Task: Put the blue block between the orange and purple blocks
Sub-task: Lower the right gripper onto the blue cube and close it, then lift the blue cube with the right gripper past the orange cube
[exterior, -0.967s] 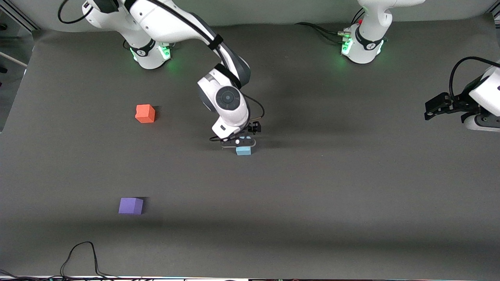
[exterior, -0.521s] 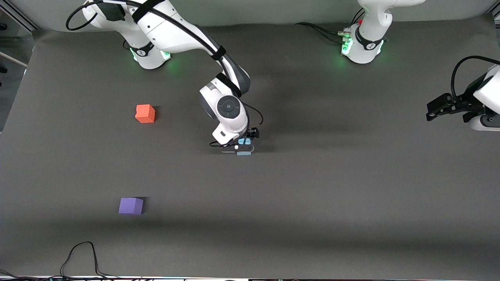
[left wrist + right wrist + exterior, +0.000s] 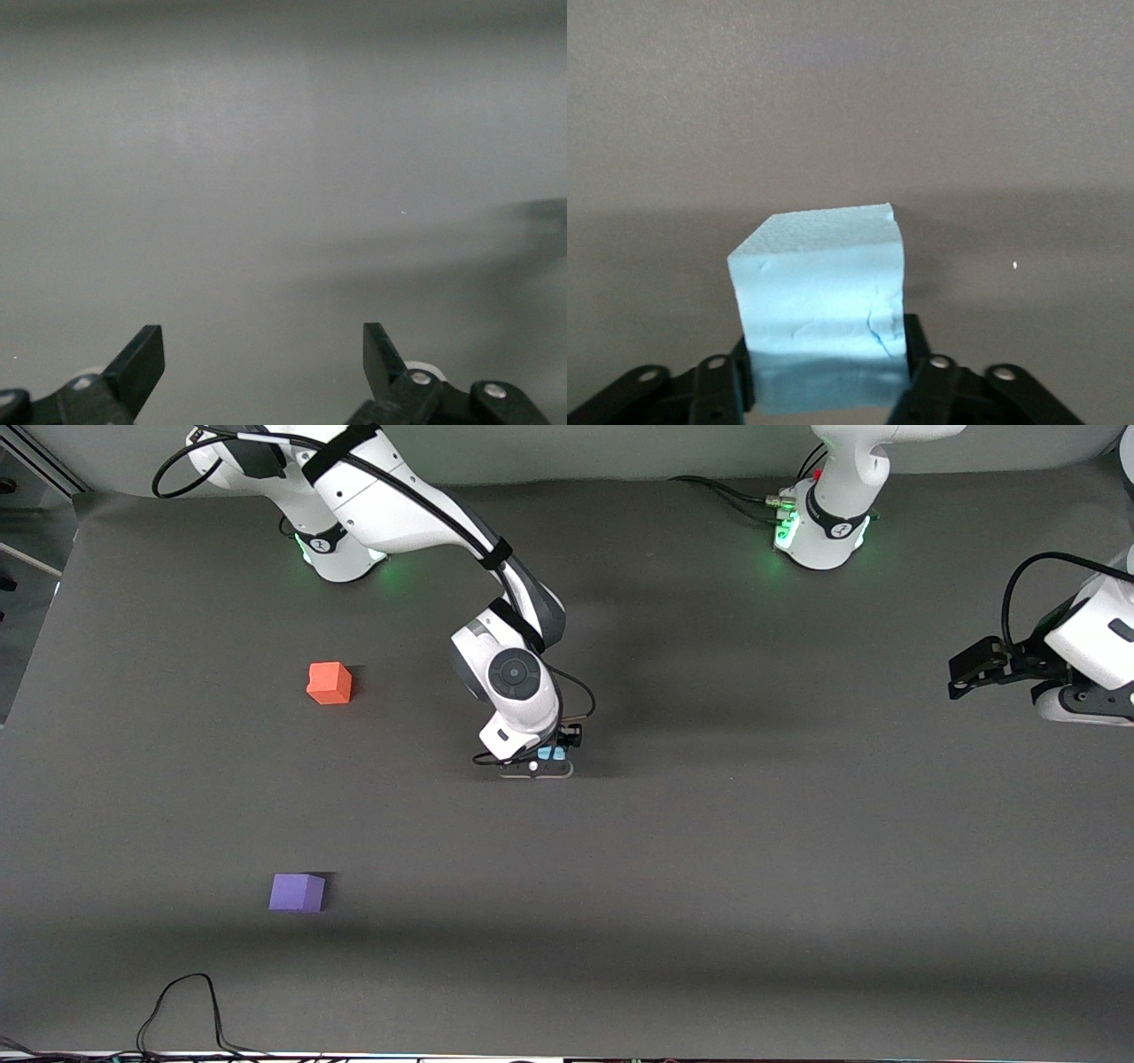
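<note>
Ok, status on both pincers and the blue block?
Right pincer closing on blue block, mid-table. Left pincer open, waiting at its table end. Path to orange block and purple block unobstructed.

Sky-blue block (image 3: 819, 305) mid-table, orange block (image 3: 330, 683) farther than purple block (image 3: 297, 892)

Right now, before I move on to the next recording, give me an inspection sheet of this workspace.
Surface: dark grey mat covering the table.
Job's things: blue block between the right gripper's fingers, mid-table; orange block and purple block lie apart toward the right arm's end, purple nearer the front camera.
Clutter: nothing seen.
Grippers: right gripper closing on the blue block, down at the mat; left gripper open, waiting over the mat's edge at the left arm's end.
Cables: black cable loop on the mat's edge nearest the front camera; cables at both arm bases.
Surroundings: pale wall above the bases.
</note>
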`<state>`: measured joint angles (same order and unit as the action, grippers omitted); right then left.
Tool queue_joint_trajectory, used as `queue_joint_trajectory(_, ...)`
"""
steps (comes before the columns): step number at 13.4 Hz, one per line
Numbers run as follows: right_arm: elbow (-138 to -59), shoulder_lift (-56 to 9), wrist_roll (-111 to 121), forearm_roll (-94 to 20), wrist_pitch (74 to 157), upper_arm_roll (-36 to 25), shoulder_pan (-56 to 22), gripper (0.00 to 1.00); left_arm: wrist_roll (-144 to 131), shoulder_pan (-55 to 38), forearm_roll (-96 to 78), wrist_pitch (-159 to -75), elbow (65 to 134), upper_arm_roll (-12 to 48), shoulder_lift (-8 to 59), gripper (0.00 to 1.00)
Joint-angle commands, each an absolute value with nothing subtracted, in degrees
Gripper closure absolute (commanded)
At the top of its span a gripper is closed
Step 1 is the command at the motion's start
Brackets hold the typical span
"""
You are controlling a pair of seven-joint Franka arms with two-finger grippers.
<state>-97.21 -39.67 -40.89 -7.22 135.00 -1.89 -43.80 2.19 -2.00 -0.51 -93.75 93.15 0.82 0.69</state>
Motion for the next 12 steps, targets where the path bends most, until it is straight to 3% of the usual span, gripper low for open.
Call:
queue_joint_trajectory(1,-95.71,-39.73,-41.22,-9.05,134.83,-2.02,-43.33,0.57,1.85,-2.99,0.09,-92.81,91.76,-0.26,1.05,0.00)
queue_joint_trajectory(3,-95.89,-37.11,-40.78,-9.05,133.34,-2.02,-43.16,0.57,1.85,-2.99,0.09,-92.81,91.84,-0.26,1.05,0.00)
queue_joint_trajectory(7,-92.57,-22.54,-37.11,-8.96,113.69,-2.20,-40.35,0.57,2.02,-3.08,0.17,-93.16,91.93,-0.26,0.97,0.00)
queue_joint_trajectory(10,-79.94,-17.23,-32.79,-8.88,92.97,-5.52,-39.02,0.57,3.51,-2.99,0.18,-93.07,92.20,-0.26,0.79,0.00)
queue_joint_trajectory(12,-73.41,-16.62,-31.12,-8.96,84.58,-8.69,-39.11,0.57,3.52,-3.08,0.26,-93.08,92.20,-0.35,0.79,0.00)
